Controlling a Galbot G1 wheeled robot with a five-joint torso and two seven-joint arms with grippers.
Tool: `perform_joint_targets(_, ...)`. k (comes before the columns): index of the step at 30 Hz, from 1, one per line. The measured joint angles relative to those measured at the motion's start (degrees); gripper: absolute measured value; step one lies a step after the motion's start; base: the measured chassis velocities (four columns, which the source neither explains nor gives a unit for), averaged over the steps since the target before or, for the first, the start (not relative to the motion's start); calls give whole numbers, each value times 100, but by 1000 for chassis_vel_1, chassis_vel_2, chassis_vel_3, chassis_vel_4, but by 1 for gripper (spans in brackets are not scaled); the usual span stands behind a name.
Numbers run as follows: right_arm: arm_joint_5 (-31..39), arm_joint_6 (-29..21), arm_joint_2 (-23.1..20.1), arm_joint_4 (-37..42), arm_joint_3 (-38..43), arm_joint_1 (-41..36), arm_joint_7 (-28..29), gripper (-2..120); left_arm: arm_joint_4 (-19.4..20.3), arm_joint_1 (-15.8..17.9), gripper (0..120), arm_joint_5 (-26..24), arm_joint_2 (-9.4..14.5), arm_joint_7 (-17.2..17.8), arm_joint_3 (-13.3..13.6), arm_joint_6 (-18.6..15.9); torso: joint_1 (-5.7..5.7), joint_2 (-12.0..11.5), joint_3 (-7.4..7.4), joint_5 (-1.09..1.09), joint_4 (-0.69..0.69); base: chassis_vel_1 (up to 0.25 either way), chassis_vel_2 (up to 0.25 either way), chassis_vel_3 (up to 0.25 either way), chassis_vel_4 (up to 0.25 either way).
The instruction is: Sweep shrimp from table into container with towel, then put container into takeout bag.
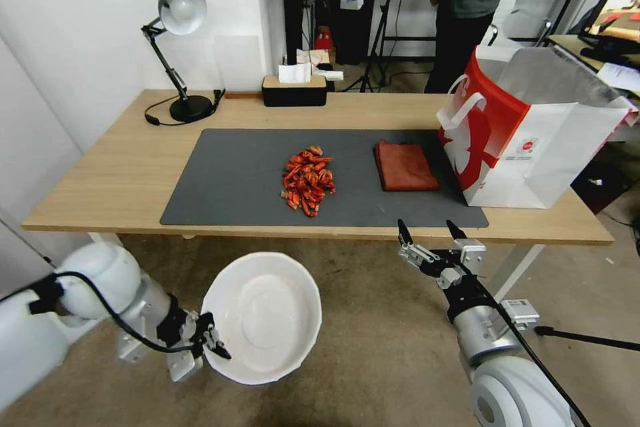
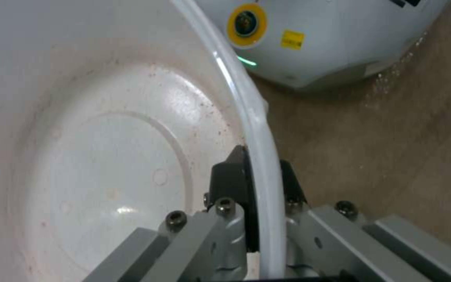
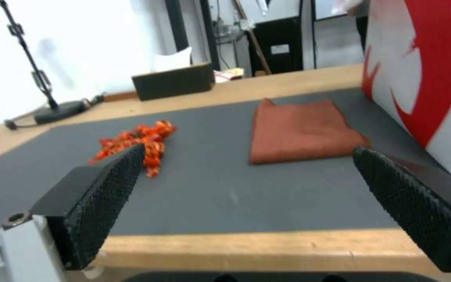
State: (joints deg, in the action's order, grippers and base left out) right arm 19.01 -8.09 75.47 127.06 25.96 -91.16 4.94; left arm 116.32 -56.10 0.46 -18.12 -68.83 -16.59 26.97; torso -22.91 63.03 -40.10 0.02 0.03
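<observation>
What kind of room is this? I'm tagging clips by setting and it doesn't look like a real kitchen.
Probably a lab or office work area, not a kitchen: the shrimp lie on a grey mat on a wooden desk with a desk lamp, and tripods and a monitor stand behind.

We see glossy red-orange shrimp [image 1: 307, 179] bright against a flat dark grey mat [image 1: 227, 180], and that mat sits on a pale light-wood table [image 1: 120, 167]. To the right, the towel [image 1: 404, 165] is a plain rust-red, no pattern. Farther right, the takeout bag [image 1: 533, 147] is white with a bold red graphic, white handles and a small round red logo. Near us, the container [image 1: 261, 317] is plain white, with faint reddish specks inside in the left wrist view. The right gripper [image 1: 428, 229] shows black, finely knurled fingers [image 3: 105, 196] on silver metal. At the far edge we have a black tissue box [image 1: 294, 91] with a wood-coloured top, and a black lamp [image 1: 177, 47] with a white-lined shade.
</observation>
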Motion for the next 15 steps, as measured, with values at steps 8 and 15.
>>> perform_joint_targets(8,-9,3,47,67,34,-62,3,100,291,-157,0,323,-49,-4,138,84,0,0,0,-2,-3,0,0,0,0)
perform_joint_targets(15,-13,3,69,175,73,-94,9,100,418,-417,0,912,-221,-41,388,258,0,0,0,-2,-2,0,0,0,0)
